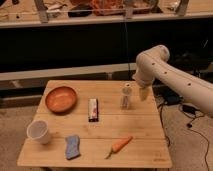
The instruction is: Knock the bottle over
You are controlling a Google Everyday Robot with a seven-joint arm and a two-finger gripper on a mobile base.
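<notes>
The bottle (126, 96) is small, slim and translucent grey with a white cap. It stands upright near the far right of the wooden table (140, 125). My gripper (143, 93) hangs from the white arm (170, 75) just right of the bottle, well above its top. It does not touch the bottle.
On the table are an orange-brown bowl (61, 99) at the far left, a white cup (39, 131) at the front left, a blue sponge (72, 146), a carrot (119, 145) and a dark snack bar (93, 109). Cables lie on the floor at the right.
</notes>
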